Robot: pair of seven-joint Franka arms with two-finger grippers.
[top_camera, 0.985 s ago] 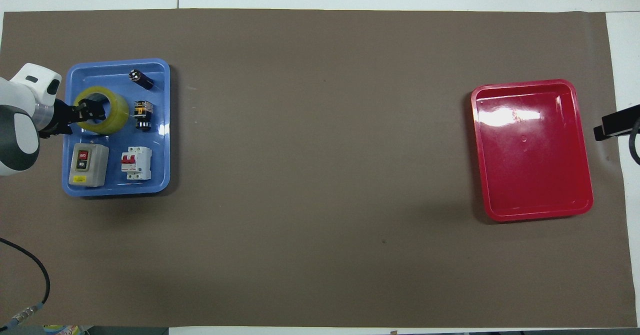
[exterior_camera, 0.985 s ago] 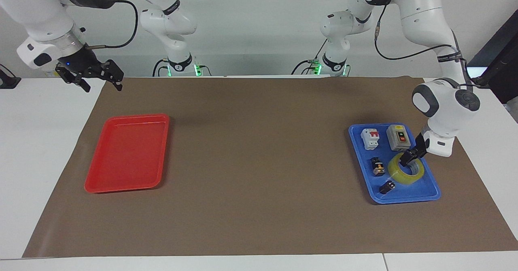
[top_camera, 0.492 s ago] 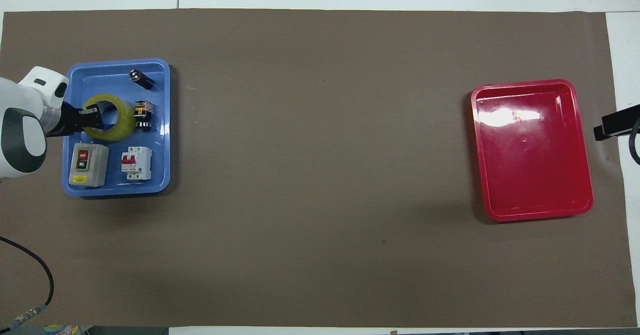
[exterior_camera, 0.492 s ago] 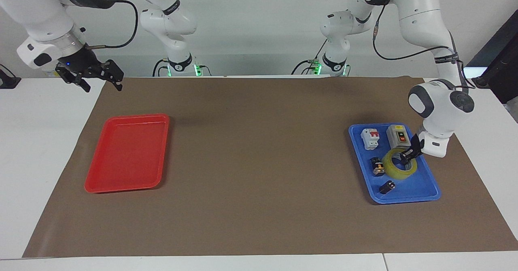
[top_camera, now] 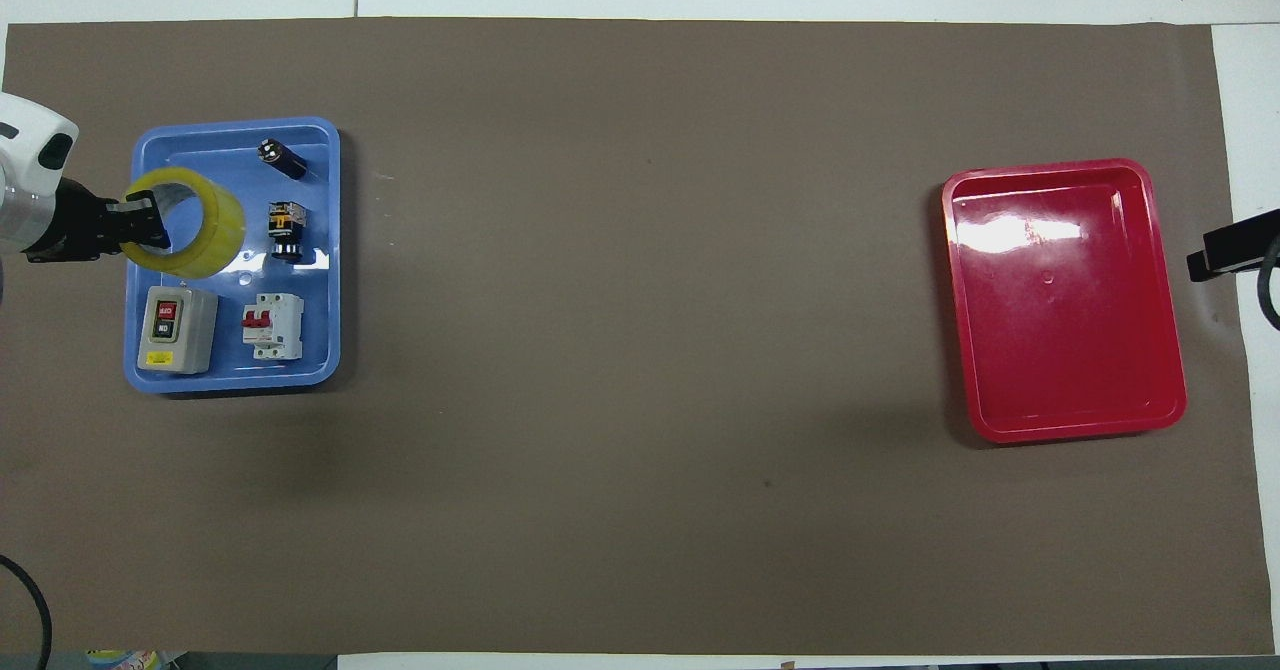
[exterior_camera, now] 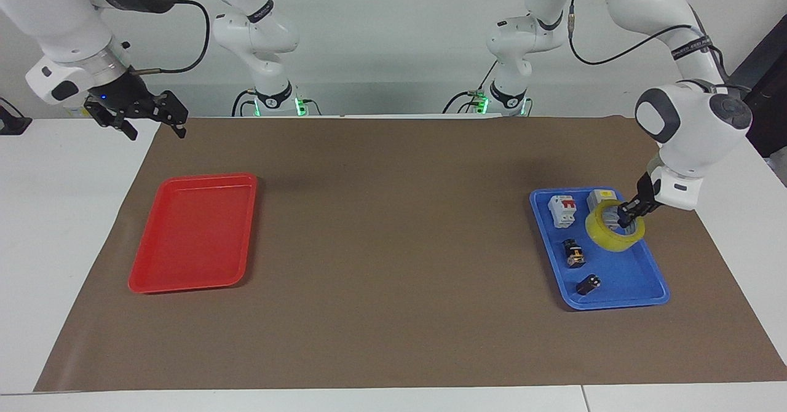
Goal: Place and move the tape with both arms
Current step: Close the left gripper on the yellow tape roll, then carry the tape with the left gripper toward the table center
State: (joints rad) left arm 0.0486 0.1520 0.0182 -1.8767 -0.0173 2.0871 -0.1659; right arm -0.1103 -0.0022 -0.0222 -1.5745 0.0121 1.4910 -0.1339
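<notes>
- Tape (exterior_camera: 615, 233) hangs in the left gripper (exterior_camera: 624, 216) at the right of the facing frame, clear of the blue tray (exterior_camera: 639, 292) and tilted so that you can look into its core. In the overhead frame the same roll (top_camera: 190, 225) sits at the far left, over the tray's outer edge.
- Your left gripper has pinched the ring's wall, one finger inside the core and one outside. That hold probably suits a ring too wide to span, and it leaves the rest of the rim free for a handover.
- Compared with half a second ago, the roll was lying flat on the tray floor beside the small black parts (exterior_camera: 575, 253) — now it is lifted and swung toward the grey switch box (top_camera: 178, 328), which it partly hides in the facing frame. The wrist has risen with it.
- Your right gripper (exterior_camera: 150, 117) waits at the upper left of the facing frame, fingers spread, over the mat's corner above the red tray (exterior_camera: 154, 277) — unchanged from the earlier frames.
</notes>
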